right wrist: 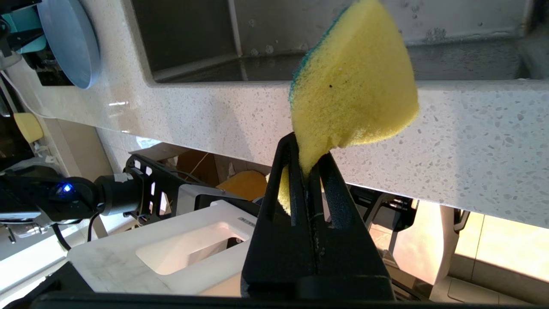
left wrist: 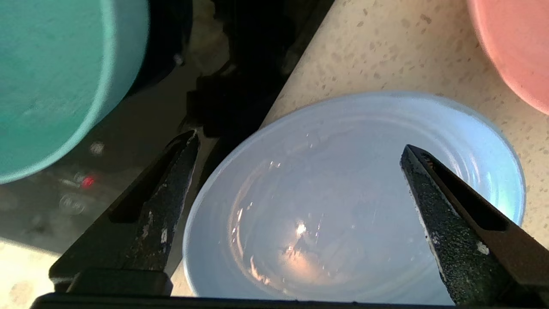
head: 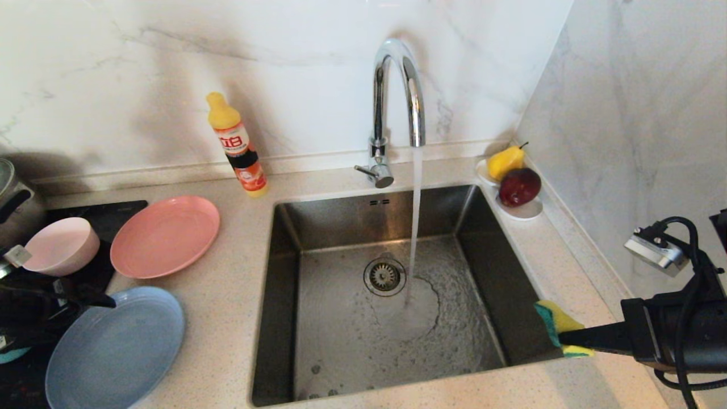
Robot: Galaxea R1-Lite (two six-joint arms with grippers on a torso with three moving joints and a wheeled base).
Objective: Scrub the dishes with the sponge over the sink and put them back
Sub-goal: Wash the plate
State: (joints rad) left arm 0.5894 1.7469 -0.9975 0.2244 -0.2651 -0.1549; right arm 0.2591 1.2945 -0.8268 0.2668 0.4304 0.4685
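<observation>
Speckled counter runs round the sink (head: 284, 318), tap running. At far left the left gripper (left wrist: 300, 171) hangs jaws wide over the light blue plate (left wrist: 351, 201), seemingly clear of it; pink bowl (head: 61, 245) and salmon plate (head: 164, 236) behind. At right, right gripper (right wrist: 309, 165) pinches the sponge (right wrist: 356, 86) over the rim

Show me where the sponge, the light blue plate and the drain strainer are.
sponge (right wrist: 356, 81): right wrist view, middle of its yellow face.
light blue plate (head: 113, 349): head view, centre of its well.
drain strainer (head: 384, 276): head view, middle of the round grate.
</observation>
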